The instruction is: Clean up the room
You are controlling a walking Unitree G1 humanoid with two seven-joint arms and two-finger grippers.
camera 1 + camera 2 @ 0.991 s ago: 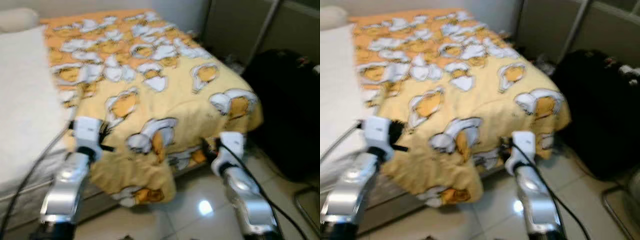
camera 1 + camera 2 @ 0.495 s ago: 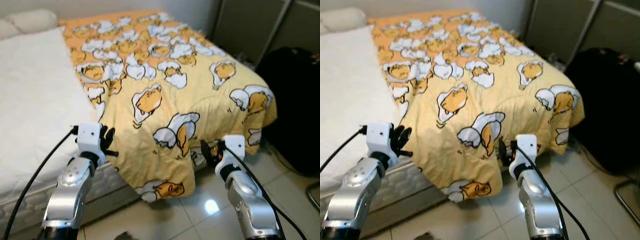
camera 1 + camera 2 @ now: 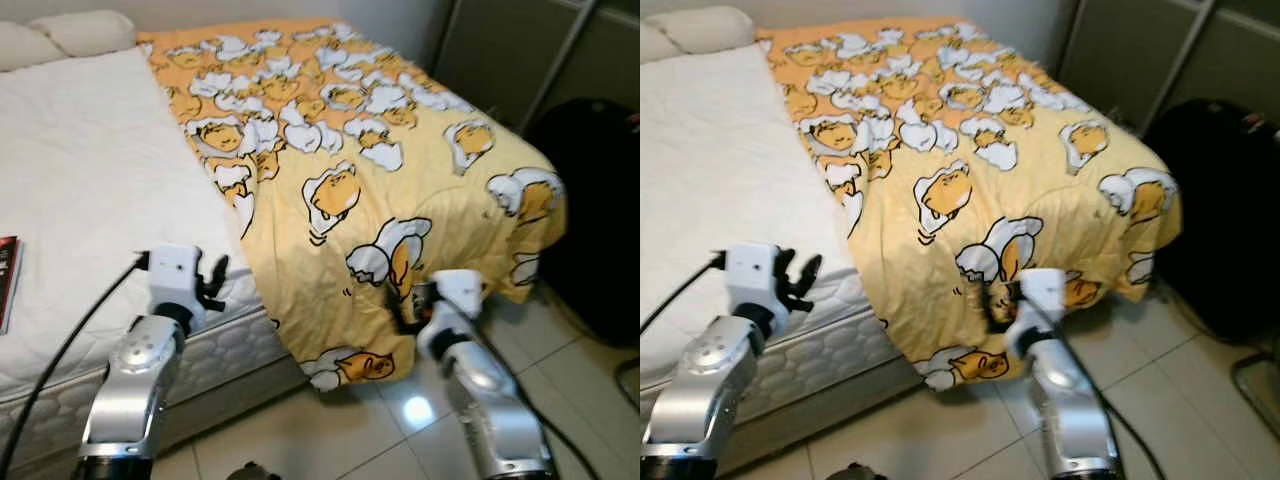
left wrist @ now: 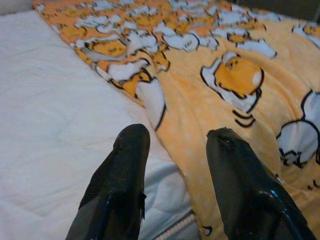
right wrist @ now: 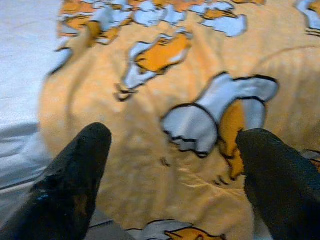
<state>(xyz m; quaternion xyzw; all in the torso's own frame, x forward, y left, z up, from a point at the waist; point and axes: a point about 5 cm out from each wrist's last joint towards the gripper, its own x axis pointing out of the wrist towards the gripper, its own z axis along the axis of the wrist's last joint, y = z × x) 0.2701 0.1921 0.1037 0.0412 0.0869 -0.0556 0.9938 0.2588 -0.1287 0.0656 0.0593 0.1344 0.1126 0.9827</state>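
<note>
Currently: yellow cartoon-print quilt (image 3: 400,170) draped over white mattress bed (image 3: 90,190). Left gripper (image 4: 177,150) and right gripper (image 5: 172,145) hover at the quilt's edge, jaws parted, empty.

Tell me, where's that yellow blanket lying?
The yellow blanket covers the bed's right half, beside the bare white mattress, its corner hanging toward the floor between both grippers.
</note>
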